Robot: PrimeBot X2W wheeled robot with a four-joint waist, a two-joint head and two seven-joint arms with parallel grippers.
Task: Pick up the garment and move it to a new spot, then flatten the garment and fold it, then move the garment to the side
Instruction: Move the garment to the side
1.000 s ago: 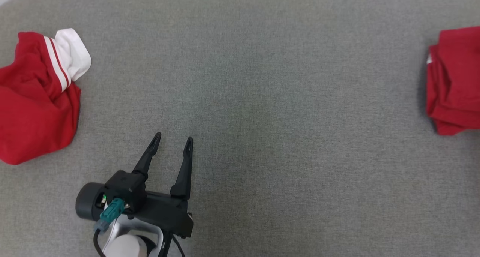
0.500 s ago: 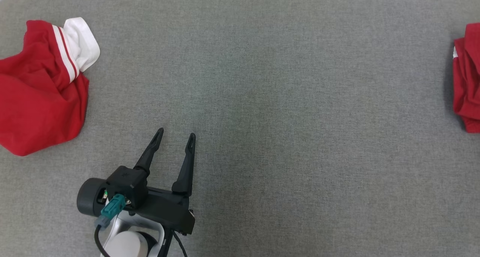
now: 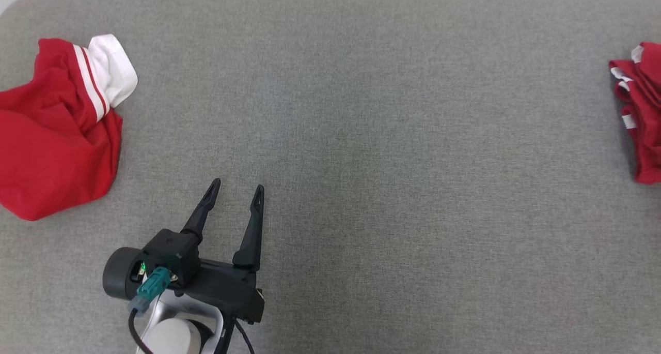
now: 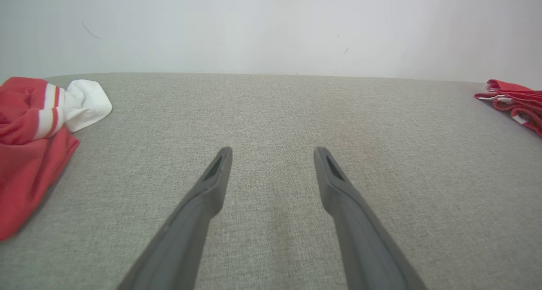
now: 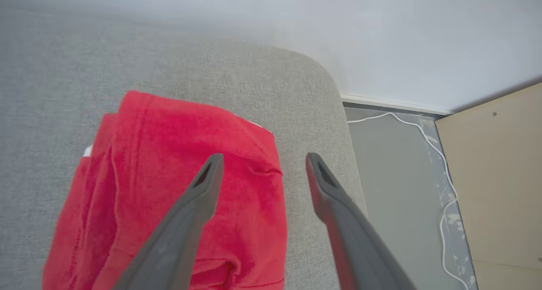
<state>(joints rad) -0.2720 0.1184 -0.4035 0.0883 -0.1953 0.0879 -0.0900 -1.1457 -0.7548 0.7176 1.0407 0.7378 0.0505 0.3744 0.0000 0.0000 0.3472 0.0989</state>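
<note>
Garment point(image 3: 643, 111): red, folded, lying at the right edge of the head view on the grey cushion point(image 3: 387, 137), near its rounded corner.
Right gripper point(image 5: 260, 163): fingers spread wide above the garment, holding nothing.
Left gripper point(image 3: 237, 184): lower left, wide apart, empty.
Second garment point(image 3: 51, 152): red and white, crumpled, far left.

the surface point(image 3: 392, 137) is matt, coarsely woven grey cloth; the garment point(image 3: 645, 132) at three o'clock is soft red knit; the fingers point(image 4: 203, 205) of the left gripper point(image 3: 237, 184) look smooth matt plastic.
</note>
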